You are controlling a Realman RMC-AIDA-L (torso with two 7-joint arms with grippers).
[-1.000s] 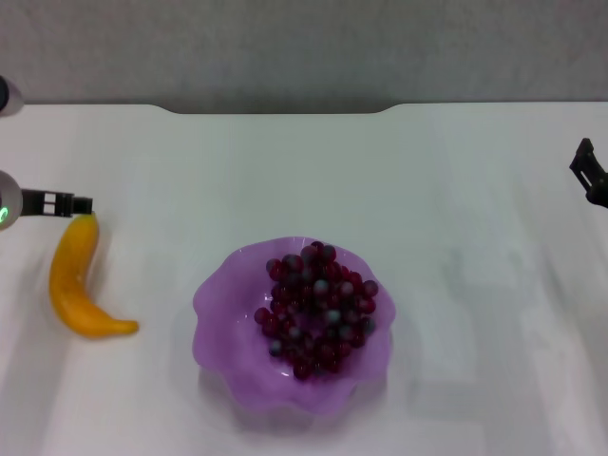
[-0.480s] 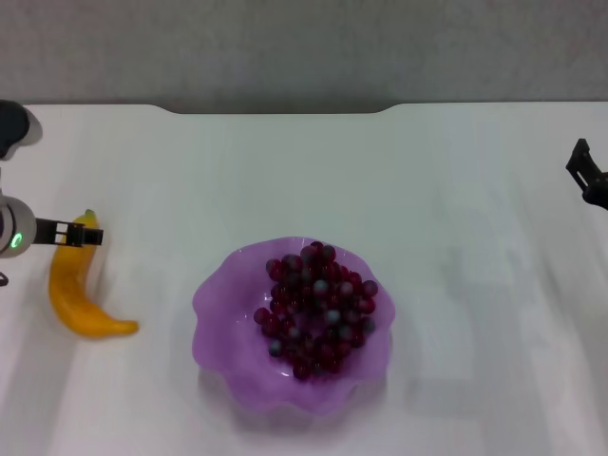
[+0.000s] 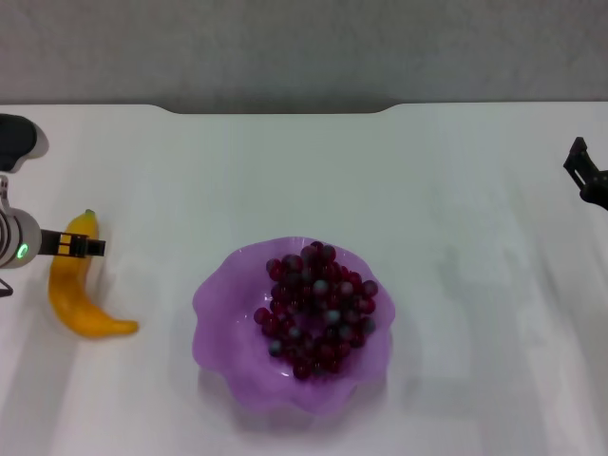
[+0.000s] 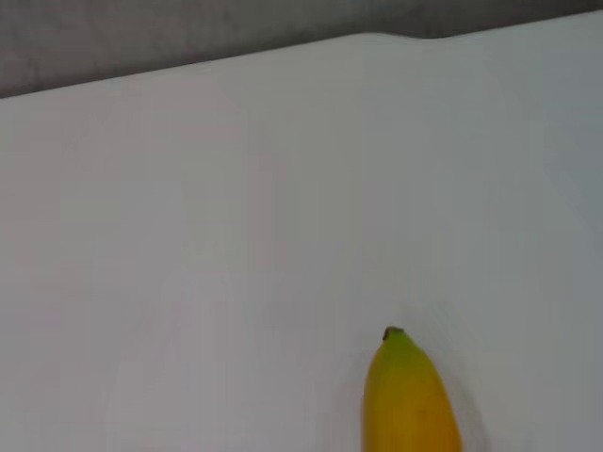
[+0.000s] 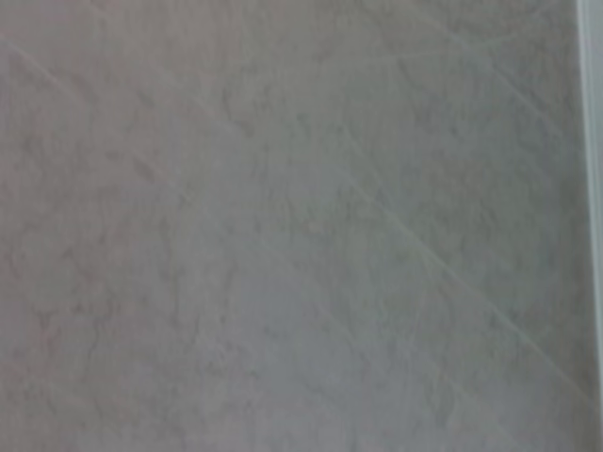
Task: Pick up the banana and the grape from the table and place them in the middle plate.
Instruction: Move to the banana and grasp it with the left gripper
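- Right, the grape [image 3: 318, 309] sits in the middle plate [image 3: 220, 313]; the banana [image 3: 74, 290] lies on the tabletop [image 3: 456, 209], far left.
- Left gripper [image 3: 78, 246] hovers over the banana's upper part, jaws' state unclear.
- Right gripper [image 3: 581, 173] hangs at the right edge, can't tell either.

light: bright, even | shadows: soft, faint | right wrist view: blurred

I see the curved glossy yellow banana [image 3: 76, 294] lying flat on the plain white bench [image 3: 475, 285] at nine o'clock from the translucent lilac plate with the scalloped rim [image 3: 223, 332], green stem tip pointing to twelve. The bunch of small dark red-purple grapes [image 3: 318, 309] rests inside the plate.
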